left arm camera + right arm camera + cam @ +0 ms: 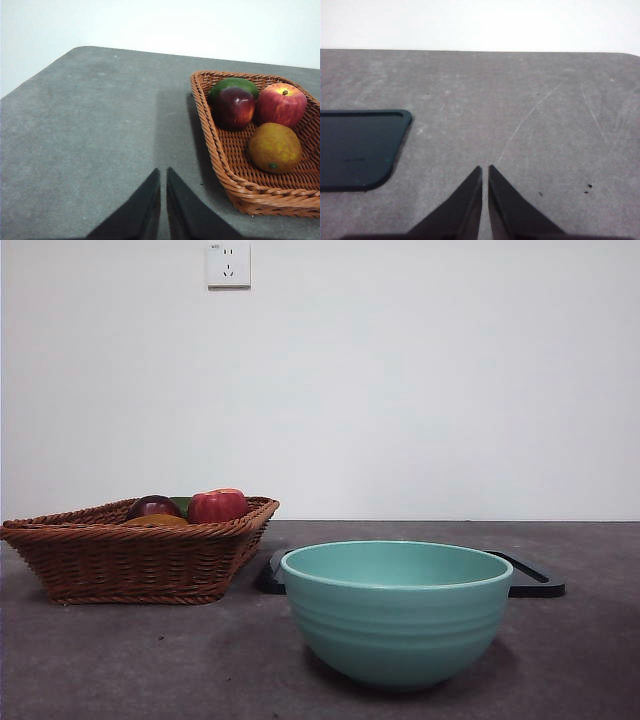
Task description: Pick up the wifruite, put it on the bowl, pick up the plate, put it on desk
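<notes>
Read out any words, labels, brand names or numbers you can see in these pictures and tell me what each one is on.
None: no readable text shows in any view.
The wall socket shows only its plug slots, no lettering.
The bowl, the wicker basket, the fruits and the dark plate carry no print or sticker.
A faint mark on the plate is too small to read.

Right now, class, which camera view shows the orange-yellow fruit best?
The left wrist view: the wifruite lies fully visible in the basket. The front view shows only a sliver above the basket rim; the right wrist view shows none.
</notes>
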